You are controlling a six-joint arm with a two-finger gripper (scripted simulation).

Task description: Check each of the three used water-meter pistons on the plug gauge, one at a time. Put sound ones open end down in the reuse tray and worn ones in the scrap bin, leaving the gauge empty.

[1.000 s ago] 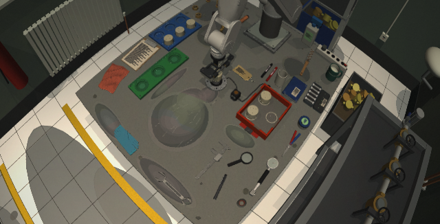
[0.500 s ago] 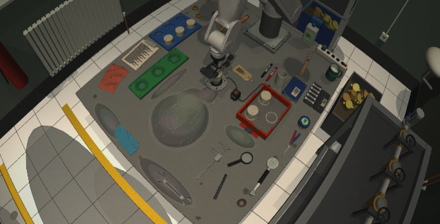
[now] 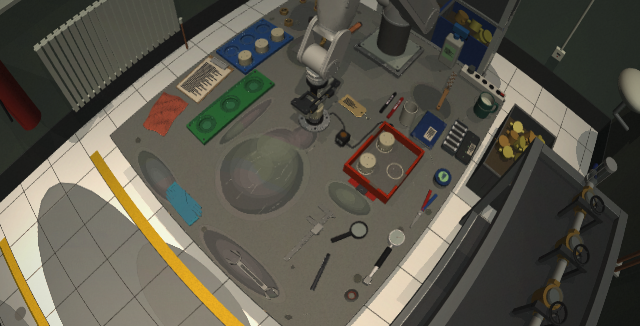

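My gripper (image 3: 316,109) stands straight over the plug gauge (image 3: 315,121), a round flanged post near the table's centre. No tan piston sits on the gauge, and the gripper's fingers hold none. Three tan pistons (image 3: 261,45) stand in the blue supply tray (image 3: 255,44) at the back. The green reuse tray (image 3: 231,105), left of the gauge, has three round pockets with nothing in them. The red scrap bin (image 3: 384,161), right of the gauge, holds two pistons (image 3: 376,153) and a ring mark.
A white cup (image 3: 408,112) stands beyond the scrap bin, with two markers (image 3: 391,105) and a tag (image 3: 351,105) close by. A small black box (image 3: 342,138) with a cable lies between gauge and bin. Hand tools lie along the near edge.
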